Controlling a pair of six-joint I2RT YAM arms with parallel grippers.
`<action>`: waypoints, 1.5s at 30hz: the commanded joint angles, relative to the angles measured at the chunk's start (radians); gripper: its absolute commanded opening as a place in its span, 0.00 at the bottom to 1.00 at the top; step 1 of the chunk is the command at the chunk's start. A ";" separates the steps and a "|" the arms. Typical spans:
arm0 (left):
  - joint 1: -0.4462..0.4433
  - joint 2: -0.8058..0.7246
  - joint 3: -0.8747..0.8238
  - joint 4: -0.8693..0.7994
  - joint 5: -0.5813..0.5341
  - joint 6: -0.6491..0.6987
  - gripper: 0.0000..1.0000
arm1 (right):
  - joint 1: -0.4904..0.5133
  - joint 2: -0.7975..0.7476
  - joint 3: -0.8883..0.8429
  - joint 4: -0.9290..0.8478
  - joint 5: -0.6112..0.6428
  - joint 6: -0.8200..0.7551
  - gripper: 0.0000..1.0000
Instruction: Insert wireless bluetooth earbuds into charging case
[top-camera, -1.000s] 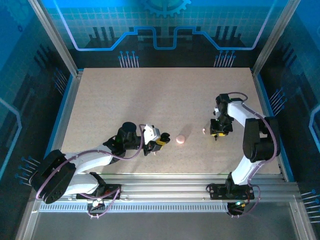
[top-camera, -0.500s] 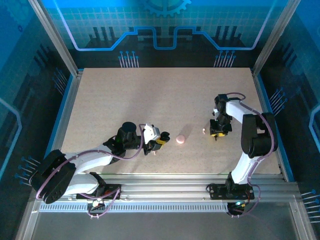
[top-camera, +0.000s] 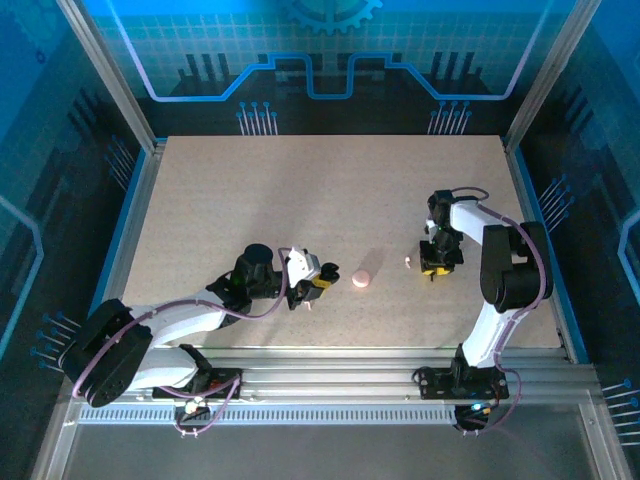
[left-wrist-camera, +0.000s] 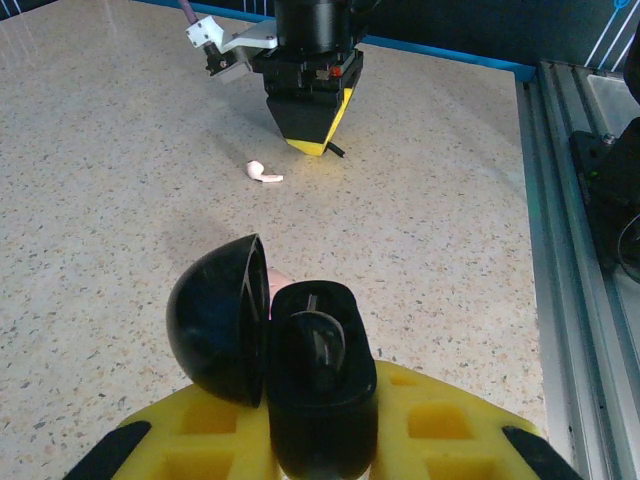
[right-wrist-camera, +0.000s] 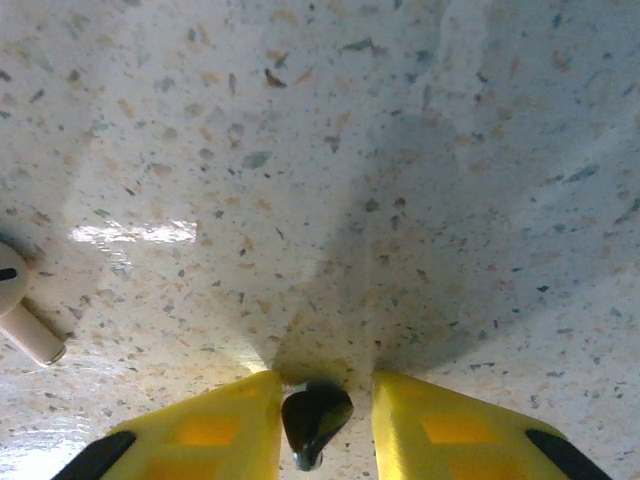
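A black earbud (right-wrist-camera: 315, 420) sits between the right tool's (right-wrist-camera: 318, 400) yellow fingertips, which stand close on both sides; whether they pinch it I cannot tell. A white earbud (left-wrist-camera: 262, 173) lies just beside them on the tabletop (top-camera: 300, 190). The left tool (top-camera: 315, 285) pinches the case (left-wrist-camera: 318, 400), its lid open. A pink puck (top-camera: 361, 279) lies between the tools.

speckled beige tabletop (top-camera: 300, 190), glossy, glare streak (right-wrist-camera: 135, 232) on it. blue panels (top-camera: 330, 50) printed with circuit-style graphics close off the back and sides. aluminium frame posts (top-camera: 105, 70) at the corners; ribbed metal rail (top-camera: 330, 365) along the near edge. lighting probably overhead.
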 joint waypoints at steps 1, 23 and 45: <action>-0.007 -0.018 -0.001 0.025 -0.006 0.012 0.18 | -0.004 0.013 -0.005 -0.011 0.014 0.001 0.27; -0.031 0.222 0.041 0.264 -0.031 -0.064 0.17 | 0.003 -0.294 -0.163 0.149 -0.115 0.064 0.21; -0.121 0.608 0.225 0.571 -0.055 -0.191 0.15 | 0.093 -0.816 -0.534 0.585 -0.269 0.258 0.19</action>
